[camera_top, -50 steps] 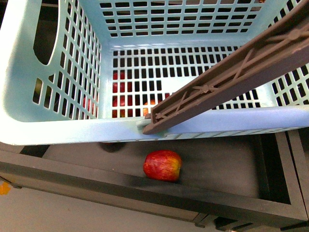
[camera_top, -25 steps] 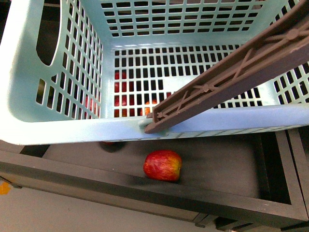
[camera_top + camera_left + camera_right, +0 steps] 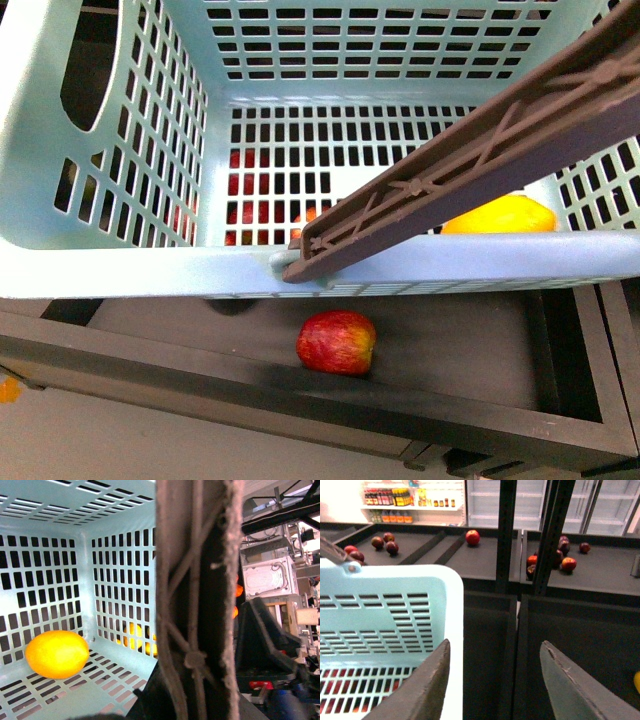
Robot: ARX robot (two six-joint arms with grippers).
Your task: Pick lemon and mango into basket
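The right jaws are hanging apart and empty beside the basket [image 3: 395, 582]; the left jaws are not showing clearly around the handle [image 3: 197, 600], so I cannot tell their state. 1 lemon [image 3: 57, 654] is lying on the basket floor, likely light, firm and slippery, best gripped across its short middle.

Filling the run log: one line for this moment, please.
yellow oval fruit: inside pale turquoise slotted plastic basket | right tool: open, empty, outside basket

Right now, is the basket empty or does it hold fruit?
Not empty: one yellow fruit lies on the slotted floor of the basket, seen in front and left wrist views.
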